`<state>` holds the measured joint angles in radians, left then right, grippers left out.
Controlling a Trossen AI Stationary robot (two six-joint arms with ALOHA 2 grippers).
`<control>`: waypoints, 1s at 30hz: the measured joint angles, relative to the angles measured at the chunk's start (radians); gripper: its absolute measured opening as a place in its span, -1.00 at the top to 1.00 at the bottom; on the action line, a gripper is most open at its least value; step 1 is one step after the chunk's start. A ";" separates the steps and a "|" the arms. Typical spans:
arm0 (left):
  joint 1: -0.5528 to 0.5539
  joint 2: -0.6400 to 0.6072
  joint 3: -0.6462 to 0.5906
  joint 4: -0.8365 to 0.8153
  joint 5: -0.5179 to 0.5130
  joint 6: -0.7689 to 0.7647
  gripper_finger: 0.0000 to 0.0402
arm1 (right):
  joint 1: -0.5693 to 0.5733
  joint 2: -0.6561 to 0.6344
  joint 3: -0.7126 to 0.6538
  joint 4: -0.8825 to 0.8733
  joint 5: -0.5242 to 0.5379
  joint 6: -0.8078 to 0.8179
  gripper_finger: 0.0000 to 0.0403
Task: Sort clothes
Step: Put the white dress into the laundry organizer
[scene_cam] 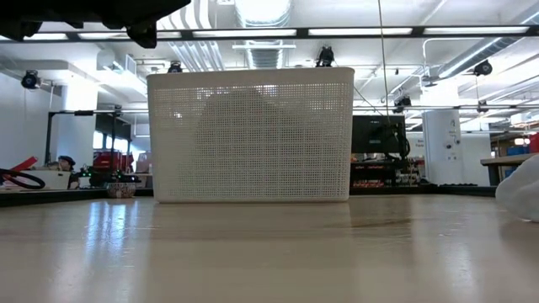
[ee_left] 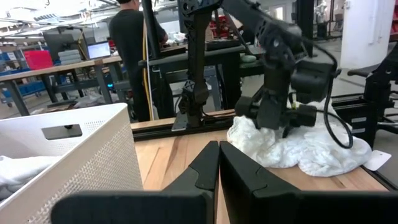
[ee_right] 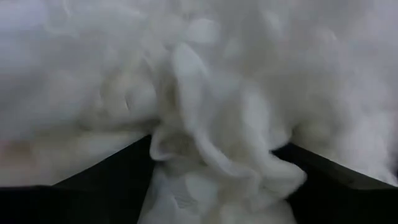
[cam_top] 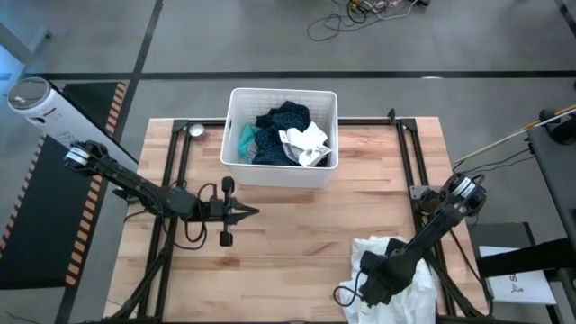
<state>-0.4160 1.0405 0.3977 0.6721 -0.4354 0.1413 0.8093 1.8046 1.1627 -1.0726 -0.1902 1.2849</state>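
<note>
A white slatted basket [cam_top: 236, 126] stands at the table's far middle. It holds clothes: a dark blue patterned piece [cam_top: 283, 120], a teal one [cam_top: 245, 139] and a white one [cam_top: 306, 144]. A pile of large white clothes [cam_top: 371, 248] lies at the table's near right. My right gripper [ee_right: 211, 168] points down into that pile with its fingers open. My left gripper [cam_top: 252, 212] hangs shut and level above the table's middle left, in front of the basket, holding nothing. My right gripper comes at the white pile from above, pointing steeply down. Its open fingers [ee_right: 106, 180] stand on either side of a bunched fold [ee_right: 205, 143] near the pile's near left part, and cloth bulges up between them. The pile lies slack on the table.
Black frame rails [cam_top: 175, 162] run along the table's left and right sides. A small silver object [cam_top: 195, 130] lies left of the basket. Bare wood stretches between the basket and the near edge. A person [ee_left: 134, 43] stands in the room beyond the table.
</note>
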 joint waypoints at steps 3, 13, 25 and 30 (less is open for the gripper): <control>0.000 0.000 0.000 -0.001 0.000 0.000 1.00 | -0.011 -0.005 -0.078 0.121 -0.008 -0.009 -0.41; 0.002 0.000 0.000 -0.001 0.001 0.003 1.00 | -0.091 -0.006 -0.142 0.195 0.032 -0.074 -0.30; 0.001 0.000 0.000 -0.026 0.003 -0.021 1.00 | -0.169 0.011 0.038 0.244 0.322 -0.363 0.90; 0.001 0.000 0.000 -0.032 0.003 -0.028 1.00 | -0.181 0.011 0.182 0.196 0.396 -0.416 0.86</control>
<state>-0.4152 1.0405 0.3977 0.6398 -0.4324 0.1134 0.6285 1.8160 1.3446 -0.8763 0.2056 0.8690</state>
